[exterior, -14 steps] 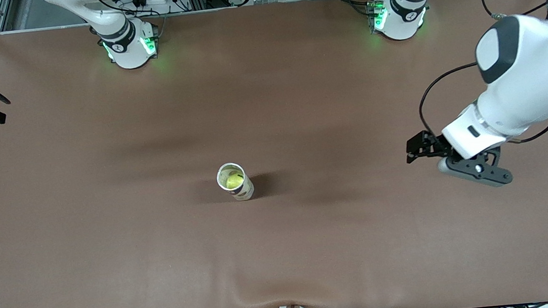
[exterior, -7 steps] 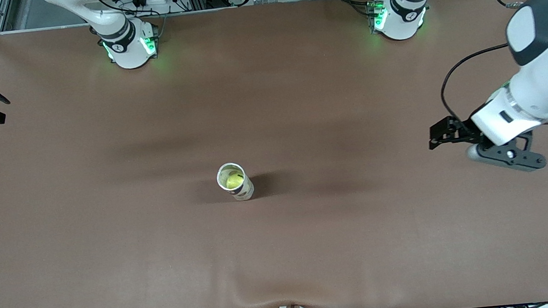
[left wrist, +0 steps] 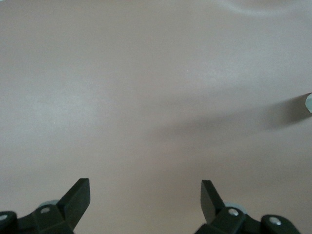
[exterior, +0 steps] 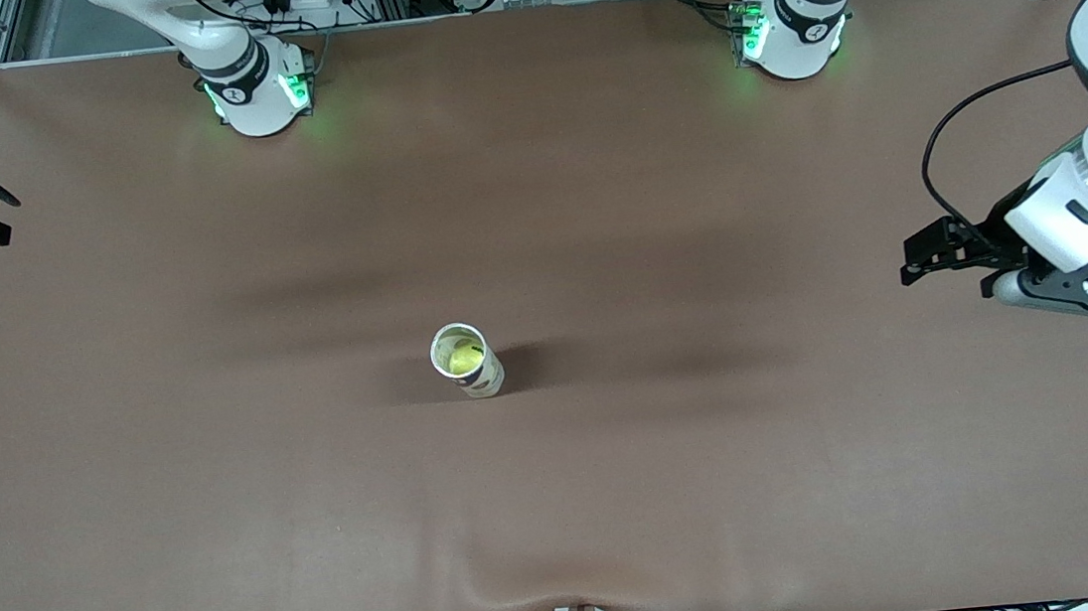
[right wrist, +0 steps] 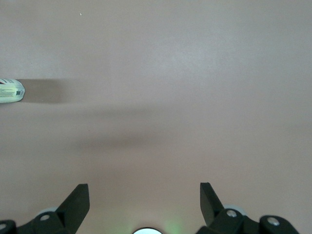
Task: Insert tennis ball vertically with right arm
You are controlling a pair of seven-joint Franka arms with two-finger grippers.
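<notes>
In the can (exterior: 466, 360), ball (exterior: 462, 358) half hidden

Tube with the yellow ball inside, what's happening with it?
The tennis ball already sits inside the upright tube in the middle of the table. Nothing holds it. The left gripper hangs over the table's left-arm end with its fingers open. The right gripper, fingers open too, hangs over bare table.
</notes>
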